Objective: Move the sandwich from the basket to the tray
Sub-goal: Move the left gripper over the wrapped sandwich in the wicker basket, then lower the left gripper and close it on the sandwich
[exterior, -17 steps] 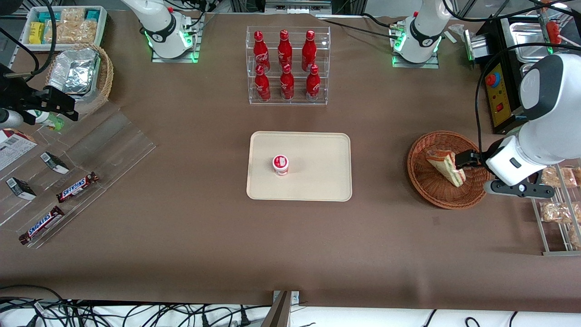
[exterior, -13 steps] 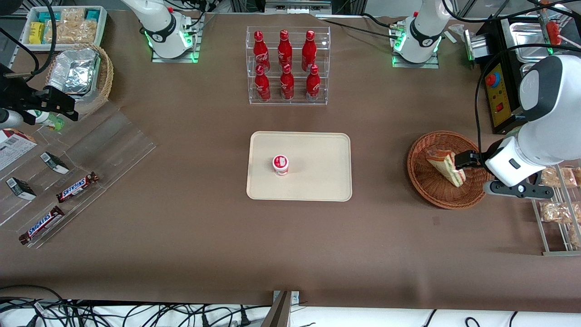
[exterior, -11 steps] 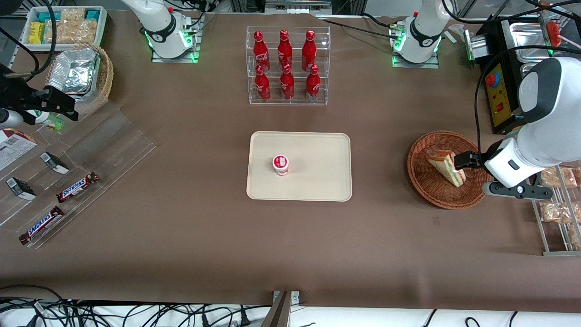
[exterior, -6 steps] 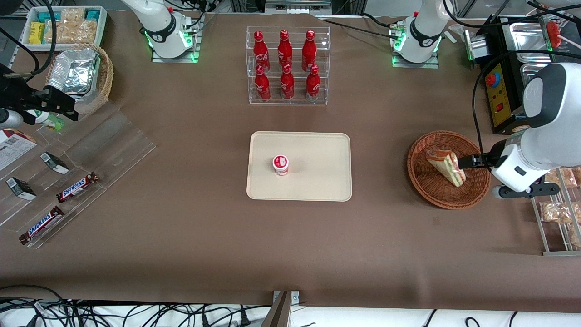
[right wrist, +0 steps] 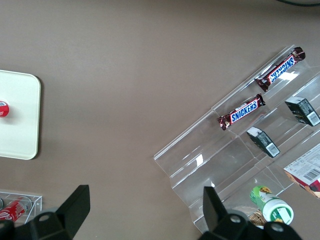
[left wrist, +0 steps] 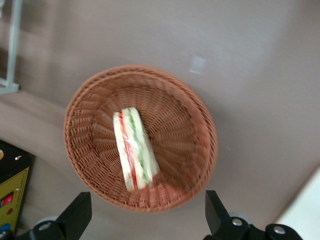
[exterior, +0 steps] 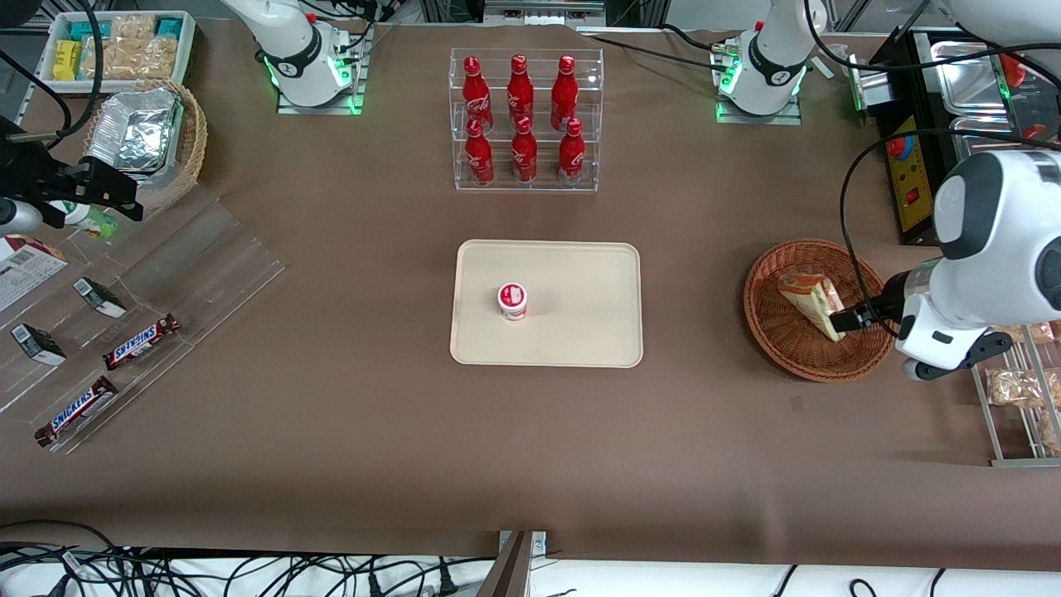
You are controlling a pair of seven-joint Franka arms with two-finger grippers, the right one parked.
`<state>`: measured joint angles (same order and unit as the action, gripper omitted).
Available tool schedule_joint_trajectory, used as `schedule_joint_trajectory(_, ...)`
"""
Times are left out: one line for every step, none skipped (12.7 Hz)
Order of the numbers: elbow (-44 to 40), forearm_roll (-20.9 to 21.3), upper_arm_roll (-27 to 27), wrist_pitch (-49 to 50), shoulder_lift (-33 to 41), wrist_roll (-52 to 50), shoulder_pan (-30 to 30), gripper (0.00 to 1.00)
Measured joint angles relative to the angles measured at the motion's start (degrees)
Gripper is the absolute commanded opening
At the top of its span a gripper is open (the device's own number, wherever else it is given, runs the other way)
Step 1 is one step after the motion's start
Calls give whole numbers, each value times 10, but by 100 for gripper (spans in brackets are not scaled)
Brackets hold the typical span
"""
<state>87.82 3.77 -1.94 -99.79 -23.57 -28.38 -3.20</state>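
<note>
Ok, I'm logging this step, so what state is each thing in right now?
sandwich: lying in the basket, not gripped.
basket: holds only the sandwich.
tray: flat, carrying one small cup, upright.
gripper: open, above the basket.
bottles: upright in their rack.

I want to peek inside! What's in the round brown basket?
One wrapped sandwich lies inside the basket, with woven wicker around it. The wicker right under it is covered. The open tool hovers above, not touching it.
</note>
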Motion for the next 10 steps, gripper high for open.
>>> schedule_joint_trajectory(24, 13, 0, -27, 2, -16, 0, 100)
schedule_joint_trajectory(53, 20, 0, -58, 7, -26, 0, 100)
schedule_joint_trajectory(91, 23, 0, -94, 19, -36, 0, 100)
schedule_joint_trajectory(134, 25, 0, -132, 33, -52, 0, 100)
schedule_joint_trajectory(180, 35, 1, -171, 50, -68, 0, 100)
schedule_joint_trajectory(223, 49, 1, -202, 64, -82, 0, 100)
schedule_joint_trajectory(259, 63, 2, -225, 76, -94, 0, 100)
schedule_joint_trajectory(287, 73, 3, -246, 84, -102, -1, 100)
schedule_joint_trajectory(312, 78, 4, -272, 90, -111, -1, 100)
schedule_joint_trajectory(334, 85, 4, -300, 94, -121, -1, 100)
